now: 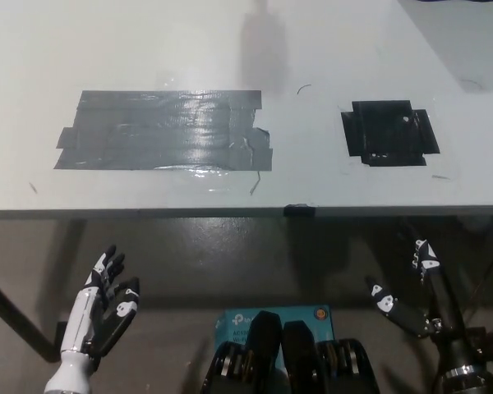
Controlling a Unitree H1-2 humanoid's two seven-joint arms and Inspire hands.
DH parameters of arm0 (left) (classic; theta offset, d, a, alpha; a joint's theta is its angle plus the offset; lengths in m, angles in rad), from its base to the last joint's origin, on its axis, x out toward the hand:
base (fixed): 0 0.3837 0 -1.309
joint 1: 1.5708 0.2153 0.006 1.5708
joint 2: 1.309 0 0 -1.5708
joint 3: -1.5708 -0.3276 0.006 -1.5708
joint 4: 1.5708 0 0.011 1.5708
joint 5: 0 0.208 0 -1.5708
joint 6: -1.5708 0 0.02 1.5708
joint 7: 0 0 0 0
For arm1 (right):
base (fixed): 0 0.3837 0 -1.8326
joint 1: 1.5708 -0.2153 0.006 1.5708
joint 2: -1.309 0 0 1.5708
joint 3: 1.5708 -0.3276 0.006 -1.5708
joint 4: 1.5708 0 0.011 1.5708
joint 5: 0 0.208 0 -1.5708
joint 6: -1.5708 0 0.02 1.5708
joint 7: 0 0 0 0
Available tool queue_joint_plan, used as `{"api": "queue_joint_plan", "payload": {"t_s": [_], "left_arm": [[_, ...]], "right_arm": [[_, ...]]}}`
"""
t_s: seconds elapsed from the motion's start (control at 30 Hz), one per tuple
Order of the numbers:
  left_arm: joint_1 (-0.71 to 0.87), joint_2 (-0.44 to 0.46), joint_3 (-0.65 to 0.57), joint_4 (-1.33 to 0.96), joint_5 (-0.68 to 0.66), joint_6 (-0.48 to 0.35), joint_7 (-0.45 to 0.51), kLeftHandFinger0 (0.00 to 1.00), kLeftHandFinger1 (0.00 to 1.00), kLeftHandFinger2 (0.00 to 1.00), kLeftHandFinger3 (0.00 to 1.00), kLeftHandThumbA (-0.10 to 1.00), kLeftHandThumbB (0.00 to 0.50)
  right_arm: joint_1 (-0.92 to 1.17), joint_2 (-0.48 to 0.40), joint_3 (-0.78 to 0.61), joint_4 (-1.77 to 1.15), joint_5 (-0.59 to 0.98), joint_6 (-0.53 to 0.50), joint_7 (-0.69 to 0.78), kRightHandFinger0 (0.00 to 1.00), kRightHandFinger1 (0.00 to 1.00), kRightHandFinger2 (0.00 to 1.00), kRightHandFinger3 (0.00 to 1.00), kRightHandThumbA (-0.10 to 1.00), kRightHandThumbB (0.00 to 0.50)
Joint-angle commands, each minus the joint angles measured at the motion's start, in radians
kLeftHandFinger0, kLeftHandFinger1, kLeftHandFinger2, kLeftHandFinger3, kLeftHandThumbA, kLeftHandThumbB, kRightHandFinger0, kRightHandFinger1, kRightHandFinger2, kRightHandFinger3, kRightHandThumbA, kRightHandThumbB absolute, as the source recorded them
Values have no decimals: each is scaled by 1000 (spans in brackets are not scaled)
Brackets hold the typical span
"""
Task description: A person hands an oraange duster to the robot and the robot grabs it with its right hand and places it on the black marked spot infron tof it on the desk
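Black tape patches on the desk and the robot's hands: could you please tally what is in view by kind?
Black tape patches: 1, a small patch
Robot hands: 2, the white left hand and the black right hand, both open below the desk edge
Orange dusters: 0
Total: 3

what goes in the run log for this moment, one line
stage: pre-handover | duster: not in view | left hand: open, below desk edge | right hand: open, below desk edge | small black marked spot: bare | large tape patch: bare
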Motion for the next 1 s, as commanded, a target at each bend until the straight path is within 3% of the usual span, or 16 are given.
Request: {"api": "queue_joint_plan", "payload": {"t_s": [0.0, 0.03, 0.23, 0.33, 0.73, 0.8, 0.87, 0.93, 0.97], "left_arm": [[1, 9, 5, -8, 6, -50, 17, 913, 1000, 1000, 1000, 554, 129], [3, 8, 5, -4, 5, -55, 17, 913, 1000, 1000, 1000, 560, 130], [1, 4, 10, 10, -8, -74, 13, 901, 1000, 1000, 1000, 668, 103], [8, 5, 11, 10, -8, -85, 11, 896, 1000, 1000, 1000, 738, 100], [61, 19, 14, -19, -17, -84, -6, 900, 1000, 1000, 1000, 683, 83], [54, 20, 18, -18, -15, -83, 0, 901, 1000, 1000, 1000, 678, 84], [50, 20, 20, -17, -15, -79, 3, 908, 1000, 1000, 1000, 643, 85], [42, 20, 23, -13, -18, -76, 2, 910, 1000, 1000, 1000, 638, 89], [41, 21, 24, -13, -19, -76, 2, 910, 1000, 1000, 1000, 638, 89]], "right_arm": [[-13, -9, -5, -16, -1, -60, -11, 945, 999, 1000, 1000, 715, 199], [-12, -9, -5, -14, 3, -66, -10, 1000, 1000, 1000, 1000, 736, 204], [-18, -5, -10, -1, 15, -82, -12, 1000, 1000, 1000, 1000, 854, 255], [-13, -5, -6, -2, 5, -84, -13, 1000, 1000, 1000, 1000, 822, 235], [32, 19, -6, -44, 40, -97, -7, 1000, 1000, 1000, 1000, 815, 247], [27, 15, -16, -143, 118, -28, 28, 1000, 1000, 1000, 1000, 803, 202], [8, -1, -22, -250, 227, 86, 76, 1000, 1000, 1000, 1000, 868, 245], [-40, -23, -34, -360, 400, 246, 123, 1000, 1000, 1000, 1000, 870, 234], [-47, -24, -35, -369, 416, 262, 126, 1000, 1000, 1000, 1000, 870, 234]]}}
